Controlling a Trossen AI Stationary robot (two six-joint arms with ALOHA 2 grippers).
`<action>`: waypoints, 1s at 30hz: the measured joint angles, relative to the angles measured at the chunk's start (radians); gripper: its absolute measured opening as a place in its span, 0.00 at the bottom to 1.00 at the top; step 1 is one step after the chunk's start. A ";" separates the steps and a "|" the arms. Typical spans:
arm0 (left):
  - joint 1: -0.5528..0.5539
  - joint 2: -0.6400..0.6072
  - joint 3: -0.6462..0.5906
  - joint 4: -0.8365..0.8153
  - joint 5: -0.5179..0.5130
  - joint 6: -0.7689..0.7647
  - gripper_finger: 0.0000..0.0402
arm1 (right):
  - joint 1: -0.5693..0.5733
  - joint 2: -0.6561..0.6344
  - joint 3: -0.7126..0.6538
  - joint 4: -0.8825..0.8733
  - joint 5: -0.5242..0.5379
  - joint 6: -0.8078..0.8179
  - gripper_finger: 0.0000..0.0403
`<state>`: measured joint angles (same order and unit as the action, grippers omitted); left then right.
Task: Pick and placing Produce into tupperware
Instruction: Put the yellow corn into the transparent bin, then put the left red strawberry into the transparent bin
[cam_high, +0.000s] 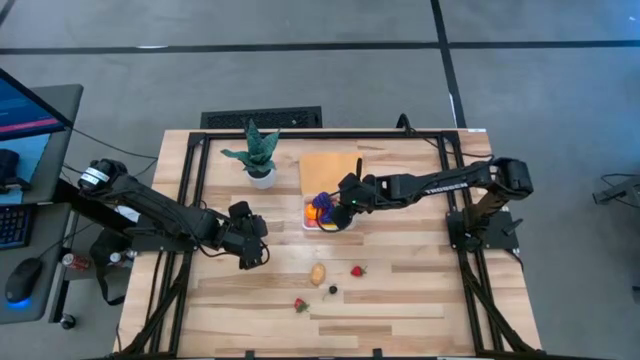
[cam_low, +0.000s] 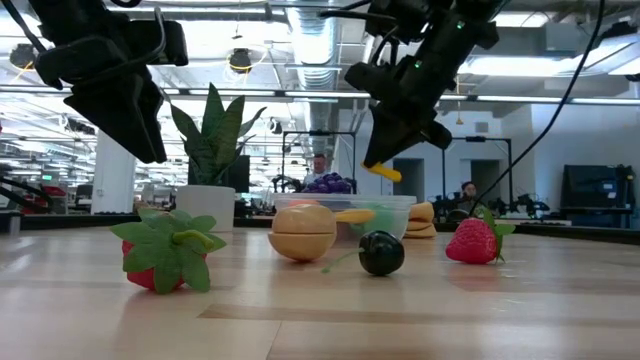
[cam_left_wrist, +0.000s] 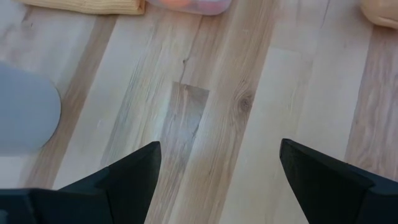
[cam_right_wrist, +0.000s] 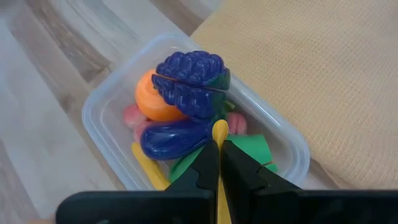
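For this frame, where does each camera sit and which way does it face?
High: overhead, straight down; both arms, left gripper open.
Low: table height, across strawberry toward room; arms overhead.
Left wrist: down at bare table; open fingers.
Right wrist: over tupperware; right gripper pinching yellow piece.
Shared: purple grapes.

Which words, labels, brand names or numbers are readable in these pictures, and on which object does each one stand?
No text can be read with certainty.
The right dark robot arm carries pale lettering along its forearm, too small to read.
The clear rectangular plastic container, the toy produce and the orange cloth show no writing.
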<state>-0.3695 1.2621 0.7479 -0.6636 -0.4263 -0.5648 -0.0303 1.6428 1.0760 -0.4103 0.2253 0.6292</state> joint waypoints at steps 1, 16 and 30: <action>0.000 0.000 0.000 0.000 0.000 0.000 0.80 | 0.000 0.000 0.000 0.000 0.000 0.000 0.01; 0.000 0.000 0.000 0.000 0.002 0.000 0.80 | 0.002 0.000 0.000 0.002 0.000 0.008 0.11; 0.000 0.000 0.000 0.000 0.002 0.000 0.80 | 0.021 -0.033 0.000 0.000 0.000 -0.010 0.33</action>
<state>-0.3695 1.2621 0.7479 -0.6636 -0.4248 -0.5652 -0.0097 1.6096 1.0756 -0.4105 0.2256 0.6190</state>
